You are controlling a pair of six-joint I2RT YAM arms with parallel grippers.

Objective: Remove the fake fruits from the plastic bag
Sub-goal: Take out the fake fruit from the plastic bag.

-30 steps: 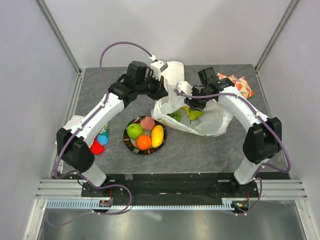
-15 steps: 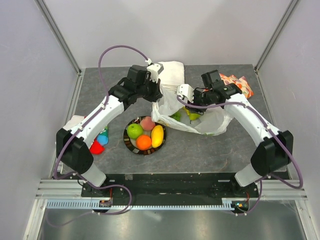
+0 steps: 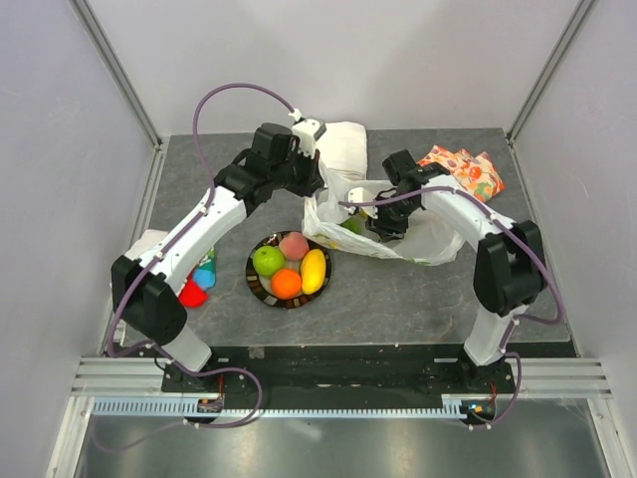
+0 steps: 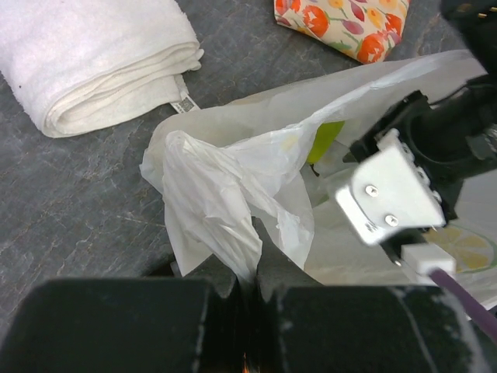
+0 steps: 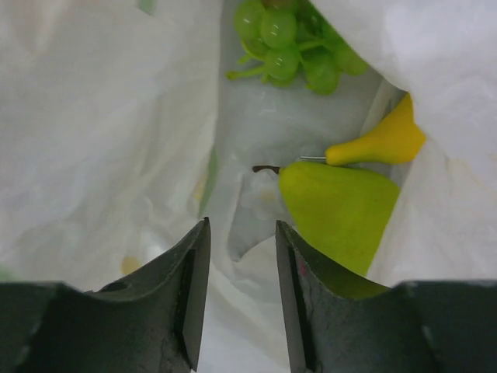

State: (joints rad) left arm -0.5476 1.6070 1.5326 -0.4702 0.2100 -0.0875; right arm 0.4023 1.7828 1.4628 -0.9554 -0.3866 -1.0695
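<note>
Top external shows grey table (image 3: pixel 418 291), white walls (image 3: pixel 328 60); left gripper (image 4: pixel 248 289) clamps plastic bag (image 4: pixel 210 186), right gripper (image 5: pixel 241 233) gapes.

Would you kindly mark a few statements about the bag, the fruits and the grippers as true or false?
1. The left gripper is shut on the plastic bag. True.
2. The right gripper is shut on the green pear. False: its fingers are open, the pear ahead of them, ungripped.
3. Green grapes lie inside the bag. True.
4. The plate holds no fruit. False: it holds four, among them a green apple and an orange.
5. The folded white cloth is inside the bag. False: it lies on the table beside it.
</note>
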